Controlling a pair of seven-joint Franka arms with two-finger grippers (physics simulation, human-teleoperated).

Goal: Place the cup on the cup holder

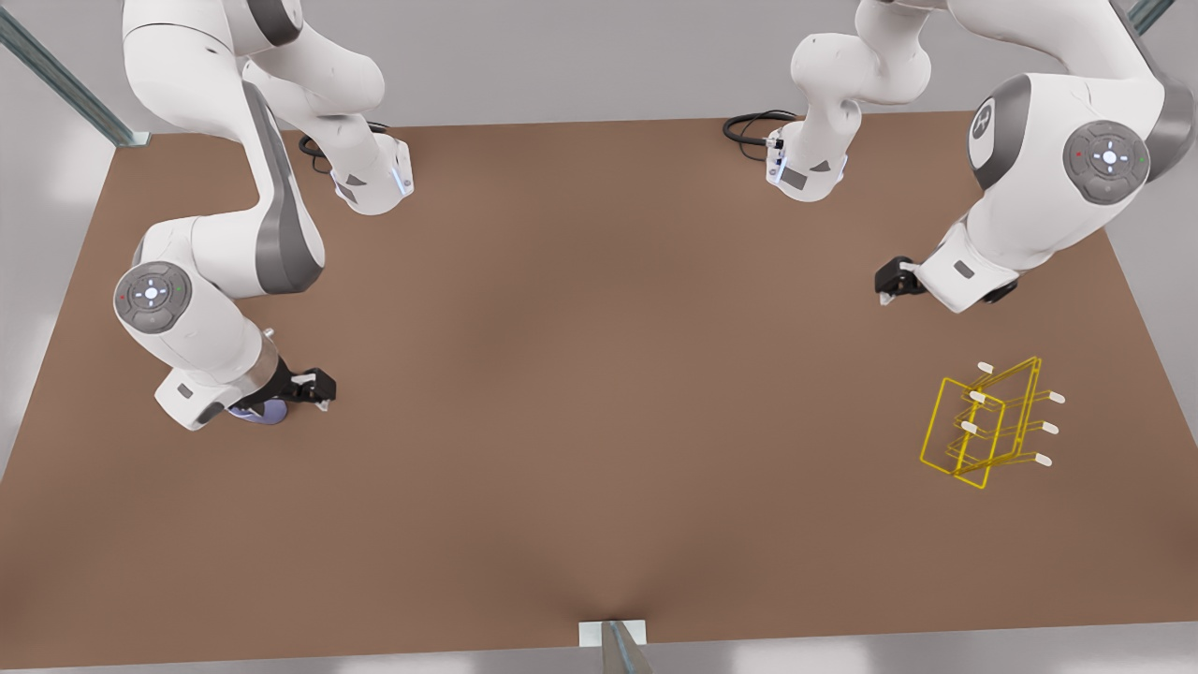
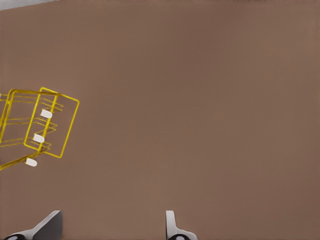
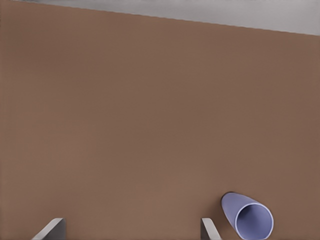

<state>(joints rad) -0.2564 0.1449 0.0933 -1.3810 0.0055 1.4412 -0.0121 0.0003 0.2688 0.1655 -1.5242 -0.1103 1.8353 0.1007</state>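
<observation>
The cup [image 3: 247, 216] is pale lavender-blue and stands upright on the brown table, its open mouth facing the right wrist camera. In the front view the cup [image 1: 265, 413] peeks out from under the arm at the front view's left. My right gripper [image 1: 316, 388] hovers open just beside it, and its fingers [image 3: 207, 228] hold nothing. The yellow wire cup holder [image 1: 987, 421] with white-tipped prongs stands at the front view's right. My left gripper [image 1: 887, 281] hangs open above the table, short of the cup holder [image 2: 37, 125].
The brown table [image 1: 599, 374] stretches wide between the two arms. Both arm bases [image 1: 374, 178] stand at its far edge, with black cables beside them. A metal post [image 1: 618, 646] sits at the near edge.
</observation>
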